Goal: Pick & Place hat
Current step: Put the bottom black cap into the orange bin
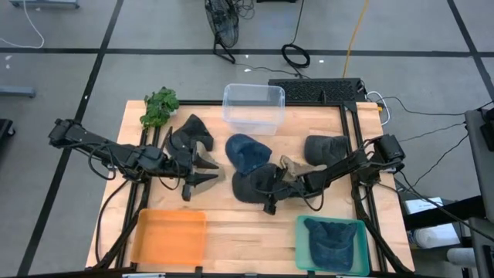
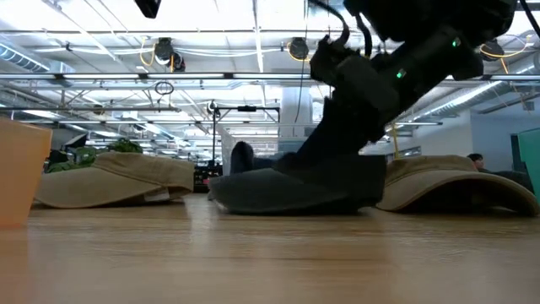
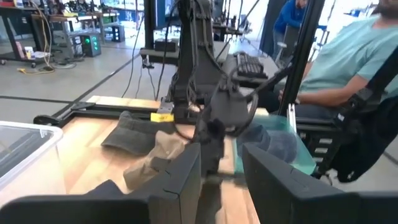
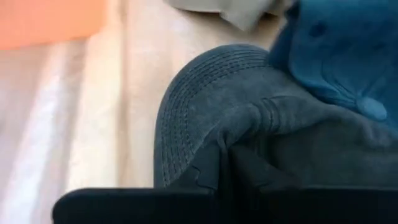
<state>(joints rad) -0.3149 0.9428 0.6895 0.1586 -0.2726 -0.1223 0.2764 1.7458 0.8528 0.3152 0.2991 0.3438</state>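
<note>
Right wrist view: right hand (image 4: pixel 224 171) pinching fabric of dark grey hat (image 4: pixel 249 124) mid-counter. Grasp step, apparently. Next: lift clear of blue hat (image 1: pixel 247 153), move to near side and set down on table, left of green bin (image 1: pixel 305 232) at near right corner. Left hand (image 1: pixel 202 171) spread, idle.

Wooden table (image 1: pixel 247 224), light plank top, black frame along edges.

On it:
- Green plant (image 1: pixel 159 106) at far left corner.
- Clear bin (image 1: pixel 253 106) at far middle edge.
- Orange tray (image 1: pixel 170 237) at near left.
- Green tray (image 1: pixel 333 244) at near right.
- Blue hat (image 1: pixel 247 151) in the centre, just near of the clear bin.
- Dark grey hat (image 1: pixel 255 185) touching the blue hat on its near side.
- Grey hat (image 1: pixel 326 149) to the right.
- Tan hat (image 1: pixel 202 158) left of centre, partly under the left arm.
</note>
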